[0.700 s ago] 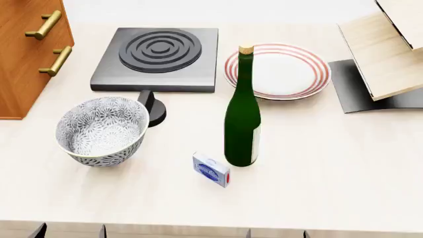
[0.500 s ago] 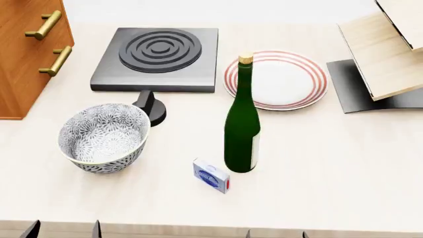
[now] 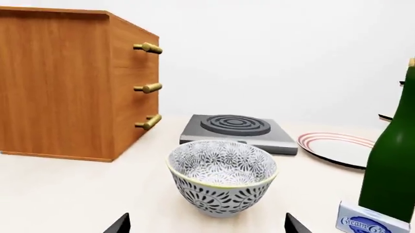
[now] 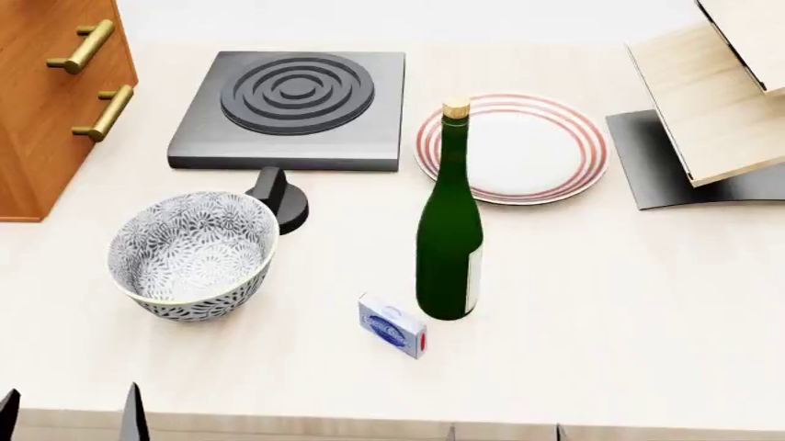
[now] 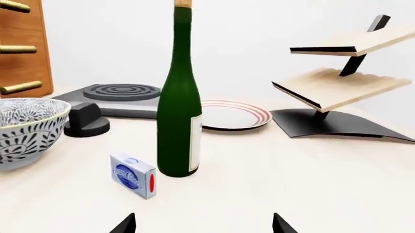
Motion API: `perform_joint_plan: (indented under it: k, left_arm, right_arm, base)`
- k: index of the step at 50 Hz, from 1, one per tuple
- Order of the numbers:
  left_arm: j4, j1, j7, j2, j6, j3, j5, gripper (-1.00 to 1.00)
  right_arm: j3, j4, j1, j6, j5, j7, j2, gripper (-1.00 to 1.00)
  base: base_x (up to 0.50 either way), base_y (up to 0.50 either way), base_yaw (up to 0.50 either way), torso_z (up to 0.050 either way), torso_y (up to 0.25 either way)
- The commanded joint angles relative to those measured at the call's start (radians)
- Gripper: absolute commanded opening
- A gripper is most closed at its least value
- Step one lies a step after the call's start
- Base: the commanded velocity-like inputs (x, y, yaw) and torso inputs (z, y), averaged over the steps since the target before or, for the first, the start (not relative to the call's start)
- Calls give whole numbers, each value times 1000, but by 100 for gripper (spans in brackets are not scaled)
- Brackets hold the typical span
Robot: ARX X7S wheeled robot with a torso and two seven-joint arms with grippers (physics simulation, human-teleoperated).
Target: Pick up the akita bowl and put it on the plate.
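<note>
Nothing is lifted yet, so the whole task lies ahead. The akita bowl (image 4: 191, 254) sits upright on the pale surface (image 4: 613, 303), near the front-left of the head view, just in front of the burner's black knob (image 4: 279, 197) and beside the wooden drawer unit (image 4: 50, 101). The plate (image 4: 512, 148) waits bare at the far side, right of the dark burner (image 4: 294, 108), well apart from the bowl.

The left gripper (image 3: 206, 228) lines up on the bowl: in the left wrist view its two dark fingers (image 3: 118, 225) show at the frame's lower edge, spread wide either side of the bowl and not touching it, fingers released and holding nothing. The right gripper (image 5: 203, 225) is likewise spread and empty, facing the green bottle (image 5: 180, 97) and the small blue box (image 5: 133, 175).

What is left: closing in on the bowl, grasping its rim or wall, lifting, carrying it across and setting it down on the plate. The bottle stands between bowl and plate, so the carry likely needs to pass over or round it; a clipped bottle could topple.
</note>
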Motion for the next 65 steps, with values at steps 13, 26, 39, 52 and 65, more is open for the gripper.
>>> perform_joint_plan:
  k: [13, 26, 39, 52, 65]
  left_arm:
    - [304, 100, -94, -54, 13, -69, -30, 100]
    - [322, 115, -110, -64, 38, -70, -40, 100]
    - [310, 102, -127, -68, 12, -74, -91, 100]
    - [291, 95, -124, -78, -18, -62, -142, 100]
    - [273, 96, -126, -82, -11, -43, -152, 100]
  right_arm:
    - [40, -343, -129, 27, 58, 71, 59, 100]
    - [31, -365, -148, 6, 77, 85, 73, 100]
    - [22, -332, -129, 12, 91, 97, 82, 100]
    - [4, -308, -117, 20, 114, 98, 89, 100]
    - [-17, -269, -103, 11, 118, 105, 91, 100]
  base:
    - [0, 0, 0, 0, 0]
    - [0, 0, 0, 0, 0]
    - [-12, -50, 0, 0, 0]
    - [-77, -87, 0, 0, 0]
    - [-20, -331, 0, 0, 0]
